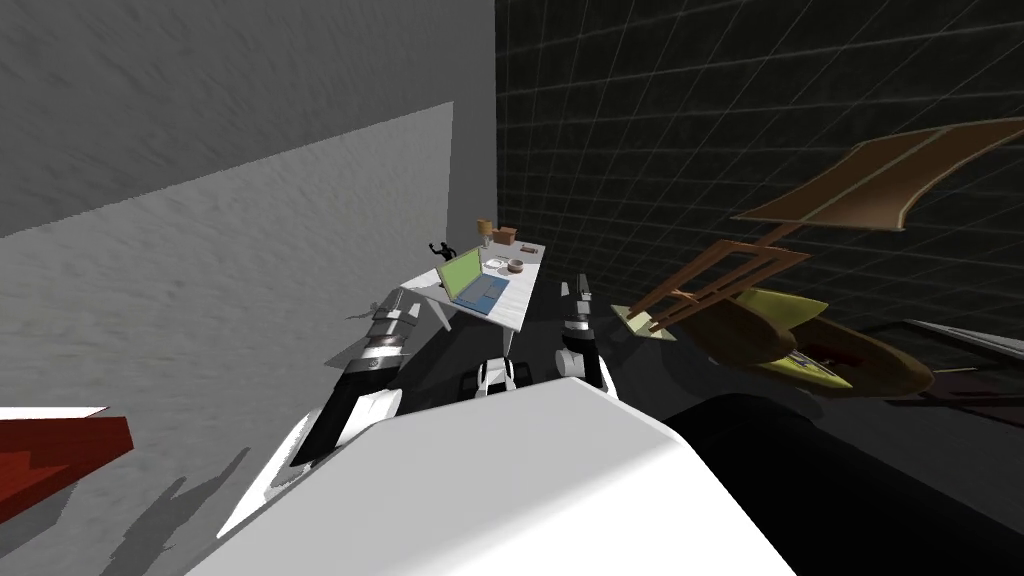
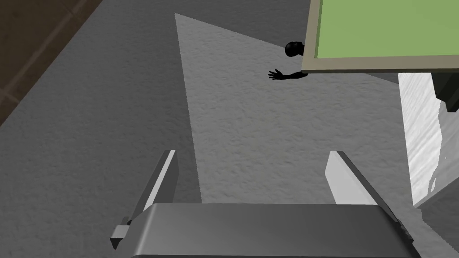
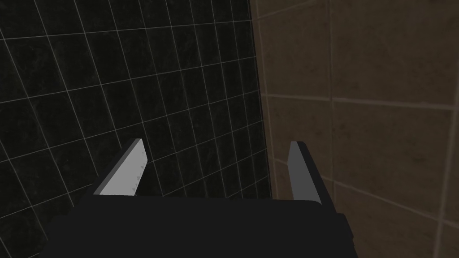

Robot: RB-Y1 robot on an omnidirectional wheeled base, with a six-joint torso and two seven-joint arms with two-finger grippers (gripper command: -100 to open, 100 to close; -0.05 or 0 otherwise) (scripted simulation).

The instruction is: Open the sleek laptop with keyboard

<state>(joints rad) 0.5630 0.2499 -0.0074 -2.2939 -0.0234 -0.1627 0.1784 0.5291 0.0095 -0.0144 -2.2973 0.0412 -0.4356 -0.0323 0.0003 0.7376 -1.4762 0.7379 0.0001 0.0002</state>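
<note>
The laptop (image 1: 470, 280) lies on a small white table (image 1: 525, 295) ahead of me, its lid raised, with a green screen (image 1: 461, 271) and a blue keyboard deck (image 1: 486, 293). In the left wrist view the green screen (image 2: 385, 29) in its beige frame stands beyond and to one side of my left gripper (image 2: 253, 179), which is open and holds nothing; the white tabletop is near one finger. That gripper (image 1: 396, 308) sits just below the table's near left corner. My right gripper (image 3: 217, 168) is open and empty, raised off the table's right side (image 1: 578, 290).
A bowl (image 1: 516, 266) and small brown items (image 1: 507, 235) sit at the table's far end, with a black figurine (image 1: 441, 250) beside the screen. A grey wall runs along the left. Tilted wooden furniture (image 1: 740, 290) stands to the right, and a red object (image 1: 50, 455) at far left.
</note>
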